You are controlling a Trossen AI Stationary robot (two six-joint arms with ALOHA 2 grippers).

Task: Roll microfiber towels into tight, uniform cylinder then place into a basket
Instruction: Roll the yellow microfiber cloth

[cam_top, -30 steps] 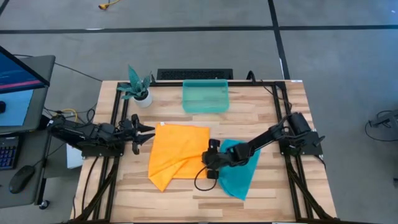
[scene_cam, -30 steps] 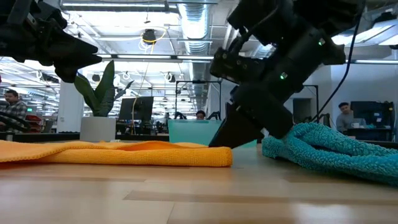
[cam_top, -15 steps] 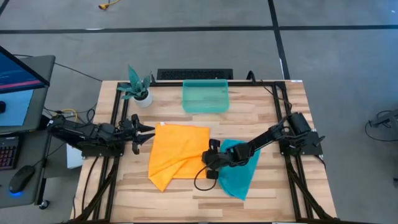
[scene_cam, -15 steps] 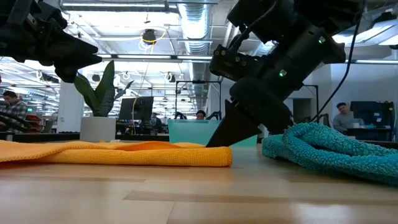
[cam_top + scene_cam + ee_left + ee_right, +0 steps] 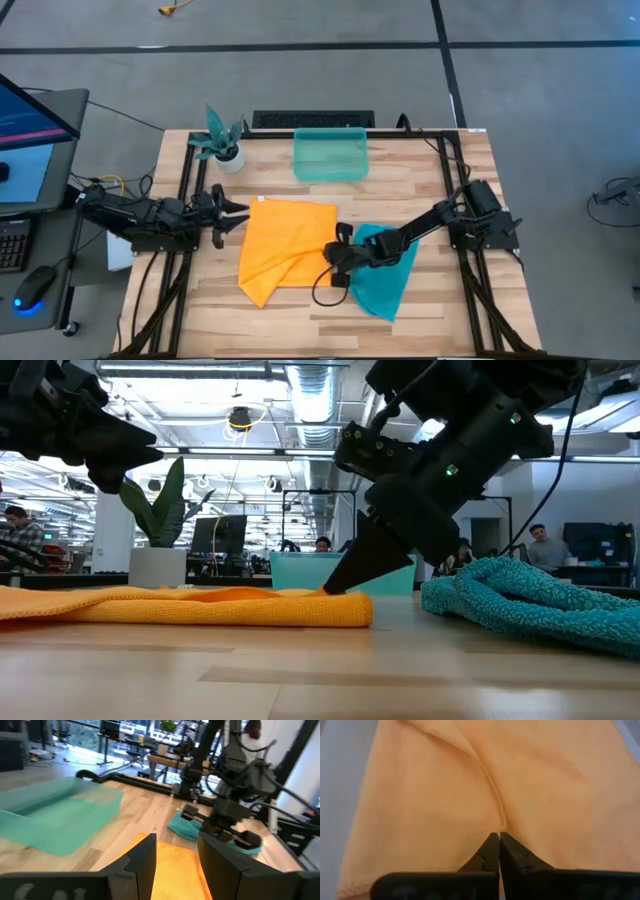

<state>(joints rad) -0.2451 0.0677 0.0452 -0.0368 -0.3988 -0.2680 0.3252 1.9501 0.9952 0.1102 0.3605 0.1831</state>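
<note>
L gripper (image 5: 236,214) hangs off the table's left edge, above the wood, jaws spread w/ nothing between them, tips pointing toward the orange-yellow towel (image 5: 282,248) but apart from it. Potted plant (image 5: 219,141) stands at the rear left corner of the table (image 5: 440,305). Orange-yellow towel lies flat and rumpled in the mid-table area, a fold ridge running across it (not rolled at all). Behind it, near the back edge, sits the basket (image 5: 331,155), nothing visible in it, well apart from both towels. R gripper (image 5: 331,250) is down low at the orange towel's right edge; in the right wrist view its fingertips (image 5: 492,851) are pressed together right at the fold ridge of the cloth, pinching it as far as the view shows. Teal-blue towel (image 5: 390,282) lies bunched just right of that, partly under the R arm, its left edge a small gap away from the orange one.
</note>
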